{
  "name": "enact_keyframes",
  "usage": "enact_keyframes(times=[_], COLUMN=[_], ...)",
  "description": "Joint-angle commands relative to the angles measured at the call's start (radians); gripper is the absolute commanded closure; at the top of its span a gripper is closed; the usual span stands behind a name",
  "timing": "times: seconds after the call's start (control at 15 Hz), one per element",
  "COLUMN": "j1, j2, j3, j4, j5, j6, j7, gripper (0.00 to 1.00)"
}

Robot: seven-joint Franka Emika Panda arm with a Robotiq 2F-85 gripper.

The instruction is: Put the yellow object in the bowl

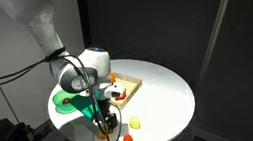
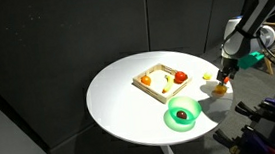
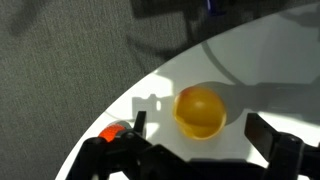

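Observation:
The yellow object [image 3: 199, 110] is a small round piece lying on the white table. In the wrist view it sits between my two spread fingers, touching neither. It also shows in both exterior views [image 1: 134, 123] [image 2: 207, 77]. My gripper [image 3: 200, 128] is open and empty, just above the table near its edge [image 1: 109, 129] [image 2: 222, 81]. The green bowl [image 1: 63, 103] [image 2: 172, 121] stands a short way off on the table, with a dark red piece inside it.
A small red-orange piece [image 3: 114, 133] [image 1: 127, 138] lies by one finger. A square light-wood tray [image 1: 132, 85] [image 2: 153, 72] holds small yellow and red pieces. The round white table's edge [image 3: 110, 105] runs close by the gripper.

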Motion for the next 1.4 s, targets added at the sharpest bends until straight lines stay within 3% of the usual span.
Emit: enact_keyframes(times=[0.0, 0.6, 1.33], j1=[-0.020, -0.009, -0.012], j2=[0.038, 0.120, 0.113], j3=[0.014, -0.004, 0.004], j4=[0.025, 0.063, 0.054], j5=[0.002, -0.015, -0.016], j6=[0.019, 0.055, 0.040], j7=[0.012, 0.029, 0.016], gripper=[0.00, 0.00, 0.00])
